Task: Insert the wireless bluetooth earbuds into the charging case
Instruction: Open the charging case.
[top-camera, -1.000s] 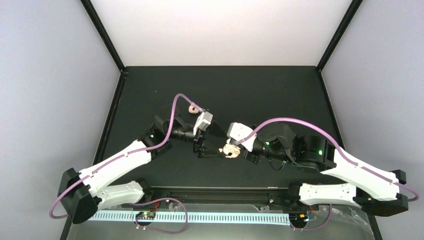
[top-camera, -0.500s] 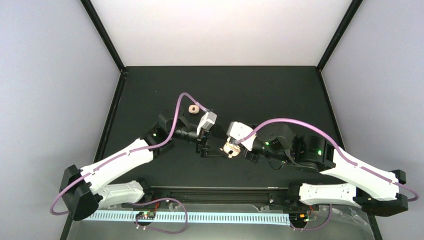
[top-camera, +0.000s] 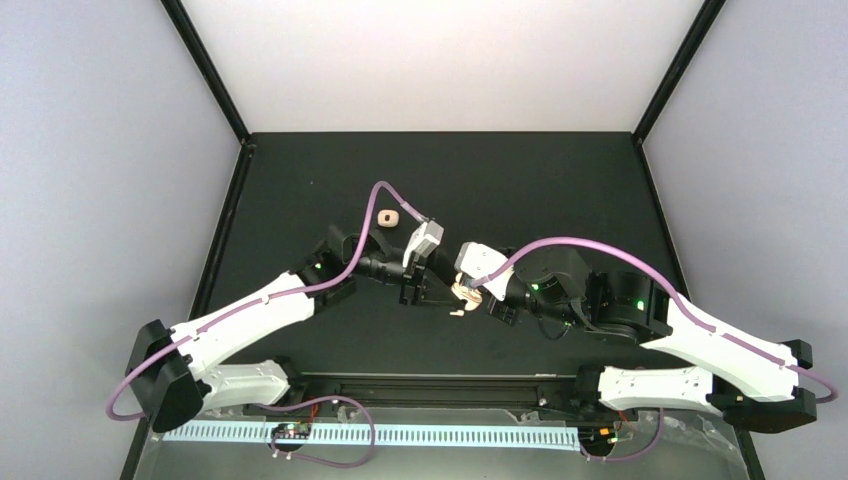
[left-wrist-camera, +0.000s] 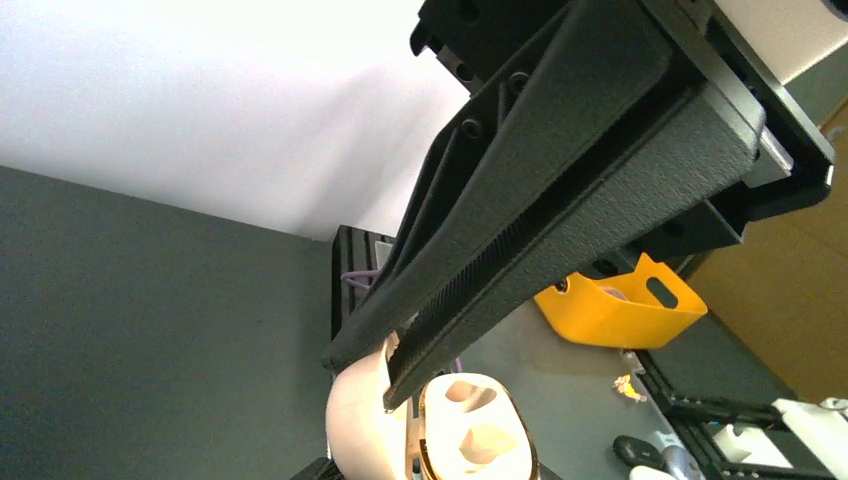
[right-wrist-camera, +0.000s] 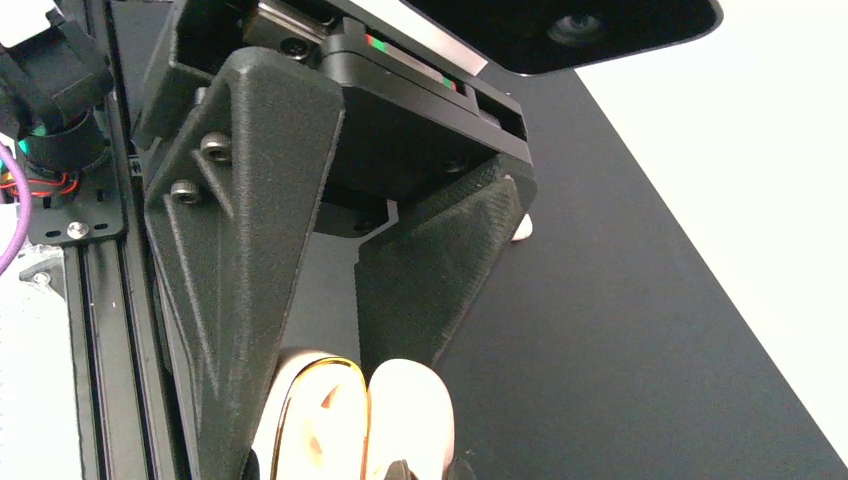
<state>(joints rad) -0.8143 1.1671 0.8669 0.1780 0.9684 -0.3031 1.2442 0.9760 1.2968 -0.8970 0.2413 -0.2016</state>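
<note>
The cream charging case (top-camera: 463, 291) hangs open above the black mat, with my right gripper (top-camera: 476, 294) shut on it. In the right wrist view its gold-rimmed base (right-wrist-camera: 320, 425) and lid (right-wrist-camera: 412, 420) sit between my fingers (right-wrist-camera: 425, 290). My left gripper (top-camera: 444, 289) reaches in from the left. Its jaws are nearly together, and its tips (left-wrist-camera: 385, 365) pinch the edge of the lid (left-wrist-camera: 355, 420). The base (left-wrist-camera: 480, 435) shows two hollows. A tiny white piece (top-camera: 457, 312), seemingly an earbud, lies on the mat just below the case.
A second cream case (top-camera: 388, 217) lies on the mat behind the left arm. A black rail (top-camera: 440, 385) runs along the near edge. Purple cables arch over both arms. A yellow bin (left-wrist-camera: 620, 305) stands off the table.
My left gripper has moved right and back toward the case, and its jaws have closed from wide to nearly together at the lid. The right gripper keeps hold of the case.
</note>
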